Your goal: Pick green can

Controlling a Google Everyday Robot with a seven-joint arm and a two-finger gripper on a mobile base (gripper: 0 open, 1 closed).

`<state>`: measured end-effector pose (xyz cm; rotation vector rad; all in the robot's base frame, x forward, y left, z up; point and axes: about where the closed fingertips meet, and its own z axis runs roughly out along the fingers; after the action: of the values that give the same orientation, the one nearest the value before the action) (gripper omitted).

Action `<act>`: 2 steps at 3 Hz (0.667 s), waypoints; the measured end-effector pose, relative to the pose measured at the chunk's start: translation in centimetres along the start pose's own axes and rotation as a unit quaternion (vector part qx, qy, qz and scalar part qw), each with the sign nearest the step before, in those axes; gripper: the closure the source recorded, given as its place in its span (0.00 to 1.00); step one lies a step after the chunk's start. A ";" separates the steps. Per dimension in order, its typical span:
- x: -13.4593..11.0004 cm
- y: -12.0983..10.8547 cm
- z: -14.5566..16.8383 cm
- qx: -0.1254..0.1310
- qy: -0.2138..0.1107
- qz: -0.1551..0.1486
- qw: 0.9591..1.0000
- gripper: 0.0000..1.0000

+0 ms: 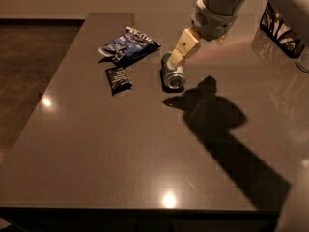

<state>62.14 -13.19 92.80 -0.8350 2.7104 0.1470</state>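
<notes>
Green can [175, 77] lies on its side mid-table [96, 153], apart from the black wrapper packet [117, 78] on its left; blue snack bag [128, 45] beyond; gripper [173, 63] poised at can's far end, contact unclear; jaws fully open.

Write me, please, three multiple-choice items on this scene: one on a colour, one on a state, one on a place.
1. The bag is: A red; B blue; C yellow.
2. The can is: A upright; B crushed flat; C lying on its side.
3. The gripper is: A at the can's far end; B over the bag; C left of the bag.

Answers:
1 B, its crinkled wrapper shows blue.
2 C, its round silver end faces the camera.
3 A, its tip overlaps the can's far end.
</notes>
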 end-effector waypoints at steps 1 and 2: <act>-2.4 0.1 2.6 0.009 0.029 0.037 0.999 0.00; -3.7 -0.2 4.8 0.015 0.054 0.070 0.996 0.00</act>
<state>66.41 -10.52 89.42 -0.6630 2.8659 0.0932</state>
